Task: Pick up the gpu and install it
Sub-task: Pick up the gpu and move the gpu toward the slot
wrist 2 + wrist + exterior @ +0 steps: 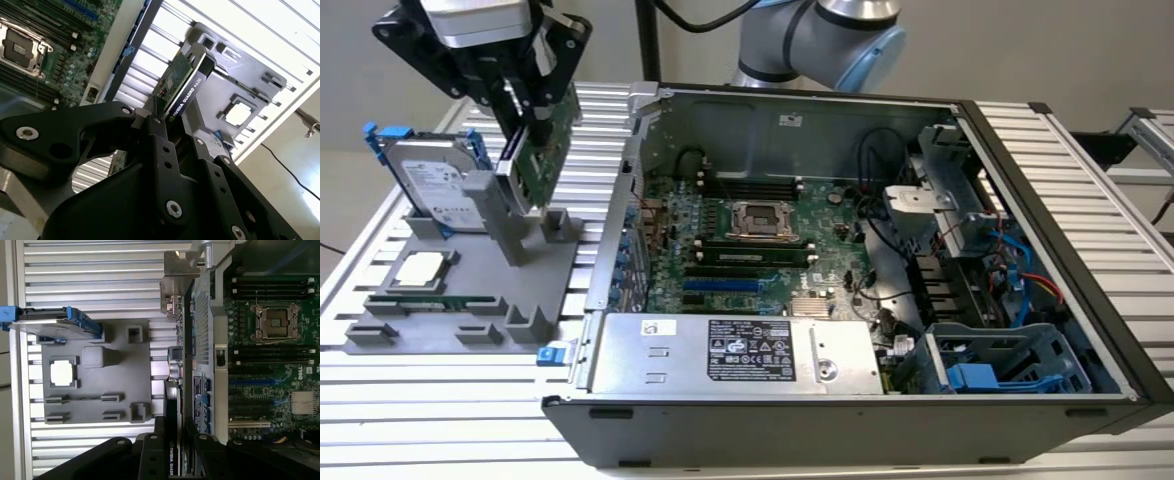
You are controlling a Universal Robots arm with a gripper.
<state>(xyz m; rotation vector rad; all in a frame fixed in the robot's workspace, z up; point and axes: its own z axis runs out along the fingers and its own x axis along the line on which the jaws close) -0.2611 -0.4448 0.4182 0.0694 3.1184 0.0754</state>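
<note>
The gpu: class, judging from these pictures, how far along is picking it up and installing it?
Done: the gripper is shut on the gpu, held upright above the grey holder. In hand: the card hangs on the exterior view's left of the open computer case. Left: the install; the card is not yet over the motherboard.

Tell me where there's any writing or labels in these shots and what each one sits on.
White lettering: on the black edge of the gpu, clamped in the end effector.
Printed label: on the power supply, too small to read.
Label: on the hard drive, too small to read.
Sticker: on the case inner wall, too small to read.
</note>
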